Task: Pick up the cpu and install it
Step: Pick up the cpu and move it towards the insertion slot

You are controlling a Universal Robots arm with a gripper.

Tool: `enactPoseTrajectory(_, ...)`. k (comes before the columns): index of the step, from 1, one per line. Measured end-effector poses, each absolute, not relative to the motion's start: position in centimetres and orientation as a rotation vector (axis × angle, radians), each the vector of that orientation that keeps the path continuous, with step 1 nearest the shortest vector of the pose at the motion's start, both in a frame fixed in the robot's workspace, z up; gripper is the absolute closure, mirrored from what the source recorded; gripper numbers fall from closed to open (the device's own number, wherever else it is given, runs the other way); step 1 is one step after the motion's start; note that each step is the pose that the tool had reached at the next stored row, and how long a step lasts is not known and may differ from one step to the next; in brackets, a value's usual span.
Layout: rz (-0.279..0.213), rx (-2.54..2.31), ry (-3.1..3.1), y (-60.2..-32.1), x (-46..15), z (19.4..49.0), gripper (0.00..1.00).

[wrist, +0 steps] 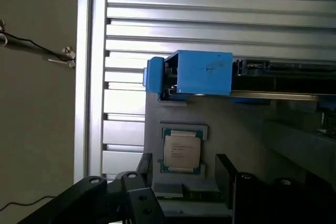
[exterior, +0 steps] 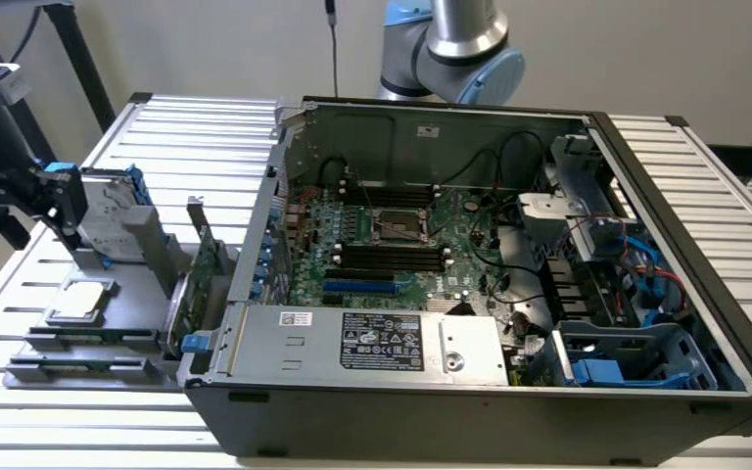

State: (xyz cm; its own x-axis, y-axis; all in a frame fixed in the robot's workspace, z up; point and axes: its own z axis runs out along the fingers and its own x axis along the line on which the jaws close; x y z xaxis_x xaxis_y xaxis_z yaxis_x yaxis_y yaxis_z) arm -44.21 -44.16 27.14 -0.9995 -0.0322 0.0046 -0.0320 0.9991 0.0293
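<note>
The case lies open on a slatted table. Everything loose sits outside the case, past its wall on the exterior view's left, on one grey rack.

The rack carries one cpu, lying flat with its silver top up. Farther from the case's near corner stands one drive on blue brackets. One card stands on edge against the case wall. There are what look like two memory sticks lying flat nearer than the cpu, though the view is poor there.

Inside the case are one board with one socket at its middle and one silver box with a black label along the near wall. Blue cables run at the end away from the rack. The drive stands just beside the cpu on the rack, and the case wall and the card rise between the cpu and the socket.

The one gripper hangs outside the case, over the rack. In the wrist view the gripper has its jaws spread wide and is released, holding nothing. The cpu shows in the gap between its two fingers, below them and apparently not touched.
</note>
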Motion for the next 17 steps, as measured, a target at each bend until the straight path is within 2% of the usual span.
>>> enactPoseTrajectory(17, -0.046, 0.035, -3.136, -44.5, -44.3, 24.0, 0.40)
